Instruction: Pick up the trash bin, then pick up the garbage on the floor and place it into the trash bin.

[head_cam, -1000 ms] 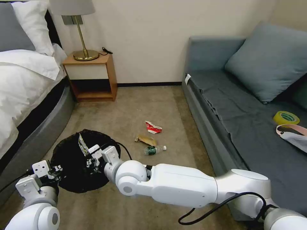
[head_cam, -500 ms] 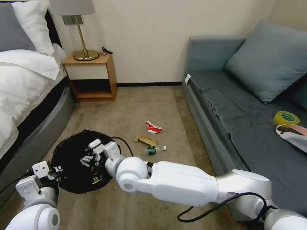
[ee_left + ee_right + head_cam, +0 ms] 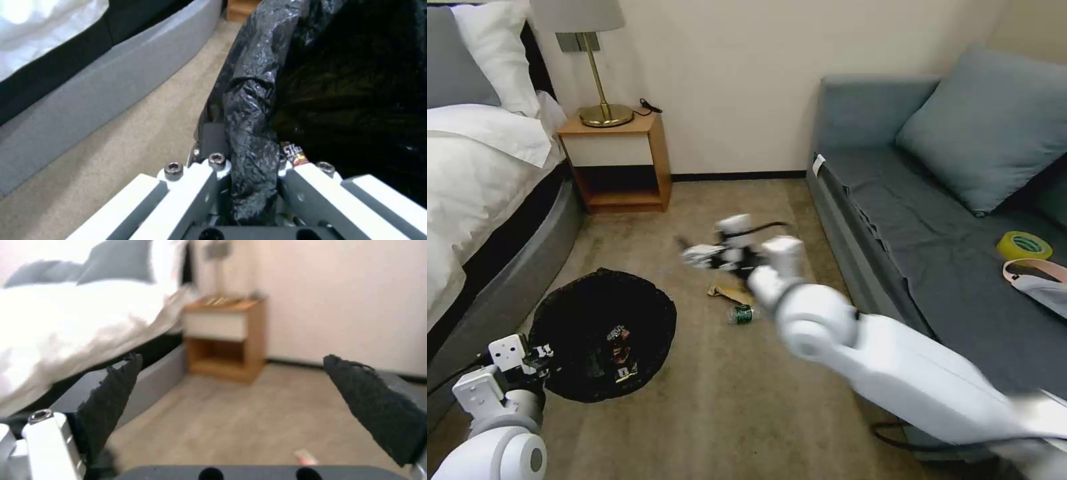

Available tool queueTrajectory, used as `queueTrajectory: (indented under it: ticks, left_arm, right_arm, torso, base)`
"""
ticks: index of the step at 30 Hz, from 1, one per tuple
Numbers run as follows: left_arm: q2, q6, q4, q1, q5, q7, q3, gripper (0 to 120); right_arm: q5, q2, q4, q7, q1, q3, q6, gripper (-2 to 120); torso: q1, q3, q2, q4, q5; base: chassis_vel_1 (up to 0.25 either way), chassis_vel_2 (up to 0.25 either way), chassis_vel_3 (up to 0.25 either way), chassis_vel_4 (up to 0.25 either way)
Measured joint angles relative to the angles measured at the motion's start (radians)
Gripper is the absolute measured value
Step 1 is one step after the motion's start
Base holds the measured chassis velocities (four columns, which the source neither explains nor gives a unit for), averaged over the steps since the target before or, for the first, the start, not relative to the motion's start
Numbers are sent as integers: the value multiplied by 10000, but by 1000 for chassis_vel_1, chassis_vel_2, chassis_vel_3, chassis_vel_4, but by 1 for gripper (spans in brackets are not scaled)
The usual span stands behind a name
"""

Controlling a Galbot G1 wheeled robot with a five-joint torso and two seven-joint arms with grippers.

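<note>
Garbage lies on floor well below open right hand, untouched.

Bedroom or hotel-style guest room with a sitting corner.
A bed with white linen, pillows and a grey padded base stood along one wall, beside a wooden nightstand carrying a brass lamp. Opposite lay a grey-blue sofa with a matching cushion. Beige carpet covered the floor between them, and a dark skirting strip ran along a plain cream wall.
</note>
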Motion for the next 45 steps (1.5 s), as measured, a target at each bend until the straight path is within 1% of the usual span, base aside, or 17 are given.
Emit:
queueTrajectory:
  ticks: [1,2,3,5,6,9,11,13,15,16,17,20,21,23,24,28,45]
  left_arm:
    - [0,0,0,0,0,0,0,1]
    - [7,-8,0,-6,0,7,-19,1]
    - [28,-31,8,-23,1,26,-55,1]
    - [35,-67,35,-55,3,59,-91,1]
    - [35,-67,35,-55,3,59,-91,1]
    - [91,-138,96,-77,21,106,-143,1]
    - [100,-146,105,-80,30,106,-155,1]
    - [111,-179,125,-93,75,125,-169,1]
    - [134,-239,156,-88,102,159,-181,1]
    - [134,-239,156,-88,102,159,-181,1]
    - [143,-284,174,-82,111,186,-196,1]
    - [175,-415,229,-89,102,290,-261,1]
    - [175,-415,229,-89,102,290,-261,1]
    - [209,-466,245,-97,20,381,-318,1]
    - [221,-471,247,-97,-6,398,-334,1]
    - [255,-472,246,-97,-115,430,-392,1]
    - [230,-459,288,-212,-215,443,-460,1]
  right_arm:
    - [0,0,0,0,0,0,0,100]
    - [-350,-91,199,-32,-489,433,81,100]
    - [-1221,-169,561,-81,-1691,1345,261,100]
    - [-2295,-77,892,-146,-3039,2349,519,100]
    - [-2295,-77,892,-146,-3039,2349,519,100]
    - [-3440,321,1365,-249,-4847,3808,862,100]
    - [-3671,449,1441,-272,-5206,4094,963,100]
    - [-4551,921,1673,-355,-6335,4656,1414,100]
    - [-4966,1338,1832,-379,-7000,4833,1584,100]
    - [-4966,1338,1832,-379,-7000,4833,1584,100]
    - [-5159,1561,1889,-386,-7241,4868,1666,100]
    - [-6155,2526,1933,-551,-7975,4892,1995,100]
    - [-6155,2526,1933,-551,-7975,4892,1995,100]
    - [-6775,3172,1859,-764,-8536,4671,2268,100]
    - [-6937,3323,1784,-823,-8648,4603,2352,100]
    - [-7412,3685,1427,-1125,-8805,4483,2775,100]
    - [-7426,3627,1002,-1428,-8556,4311,2872,100]
  torso:
    - [0,0,0,0,0]
    - [0,0,0,3,0]
    - [0,0,0,5,0]
    - [0,0,0,2,2]
    - [0,0,0,2,2]
    - [0,-1,1,2,-2]
    - [0,-1,0,3,-3]
    - [0,-1,0,3,-4]
    - [0,0,1,3,-6]
    - [0,0,1,3,-6]
    - [-1,-1,0,3,-5]
    - [0,0,1,7,-7]
    - [0,0,1,7,-7]
    - [0,0,0,4,-7]
    - [-1,-1,1,4,-6]
    - [0,0,1,6,-6]
    - [-1,0,1,5,-5]
  base:
    - [0,0,0,0]
    - [0,0,0,0]
    - [0,0,0,0]
    - [0,0,0,0]
    - [0,0,0,0]
    - [0,0,0,0]
    - [0,0,0,0]
    - [0,0,0,0]
    - [0,0,0,0]
    - [0,0,0,0]
    - [0,0,0,0]
    - [0,0,0,0]
    - [0,0,0,0]
    - [0,0,0,0]
    - [0,0,0,0]
    - [0,0,0,0]
    - [0,0,0,0]
